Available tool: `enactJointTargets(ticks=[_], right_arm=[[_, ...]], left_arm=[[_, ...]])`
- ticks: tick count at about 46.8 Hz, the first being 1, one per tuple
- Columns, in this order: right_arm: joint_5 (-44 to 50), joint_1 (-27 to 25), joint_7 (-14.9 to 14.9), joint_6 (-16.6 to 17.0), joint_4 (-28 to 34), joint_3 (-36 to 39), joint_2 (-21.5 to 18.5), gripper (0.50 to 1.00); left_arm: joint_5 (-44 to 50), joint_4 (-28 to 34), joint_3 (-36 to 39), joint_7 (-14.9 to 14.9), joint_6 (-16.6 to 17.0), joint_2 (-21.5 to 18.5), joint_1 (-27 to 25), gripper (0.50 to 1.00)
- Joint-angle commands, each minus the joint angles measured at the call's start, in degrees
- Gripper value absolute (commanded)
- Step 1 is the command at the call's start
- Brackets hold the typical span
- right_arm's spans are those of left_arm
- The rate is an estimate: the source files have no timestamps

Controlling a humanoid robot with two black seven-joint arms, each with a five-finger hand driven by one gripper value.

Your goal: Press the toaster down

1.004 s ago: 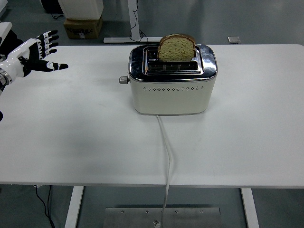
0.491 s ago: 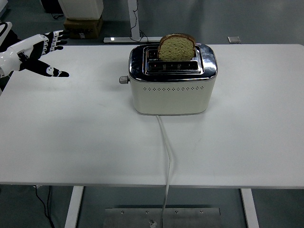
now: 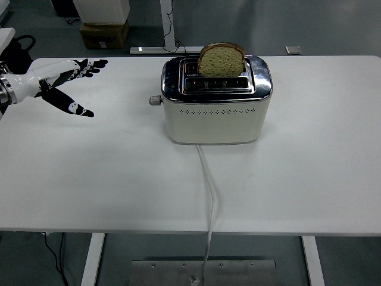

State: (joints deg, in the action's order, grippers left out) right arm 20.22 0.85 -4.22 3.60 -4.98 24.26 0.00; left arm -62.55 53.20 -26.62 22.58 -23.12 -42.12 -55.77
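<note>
Since the earlier frames, the left hand (image 3: 62, 80) has been carried rightward from the table's far-left corner, and its fingers now point toward the toaster (image 3: 215, 101). The hand is shown spread and flat, with the fingers (image 3: 88, 64) extended together, the thumb (image 3: 76, 108) splayed toward the near edge, and nothing held. It is seen above the white table (image 3: 119, 173), well apart from the toaster. The cream toaster with a chrome top is placed at the table's middle, toward the far edge. A slice of bread (image 3: 221, 59) is stood upright in its rear slot. The lever knob (image 3: 155, 100) projects from the toaster's left end, facing the hand. A white cord (image 3: 209, 196) is run from the toaster's front over the near edge.
</note>
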Motion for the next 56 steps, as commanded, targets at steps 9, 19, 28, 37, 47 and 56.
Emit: enactJointTargets(ticks=[9,19,28,37,47,56], right_arm=[[-0.1,-0.1,0.0,0.0,0.0,0.0,0.0,1.0],[0.0,-0.1,0.0,0.0,0.1,0.0,0.0,1.0],[0.0,-0.1,0.0,0.0,0.0,0.0,0.0,0.998],[0.0,0.0,0.0,0.0,0.0,0.0,0.0,0.998],[0.0,0.0,0.0,0.0,0.0,0.0,0.0,1.0],[0.0,0.0,0.0,0.0,0.0,0.0,0.0,0.998]], left_arm=[[-5.6,3.4,0.0,-0.2,0.0,0.3,0.0,1.0],[-7.4,3.8,0.1,-0.2,0.0,0.3,0.2,1.0],[-9.0,3.8,1.0,-0.2,0.0,0.9,0.4,1.0],[-9.0,3.9,1.0,-0.2,0.1,2.2,0.8,1.0],[-9.1,3.8,1.0,-0.2,0.3,3.9,1.5,1.0],[-9.1,3.8,1.1,-0.2,0.4,4.6,1.6,1.0]])
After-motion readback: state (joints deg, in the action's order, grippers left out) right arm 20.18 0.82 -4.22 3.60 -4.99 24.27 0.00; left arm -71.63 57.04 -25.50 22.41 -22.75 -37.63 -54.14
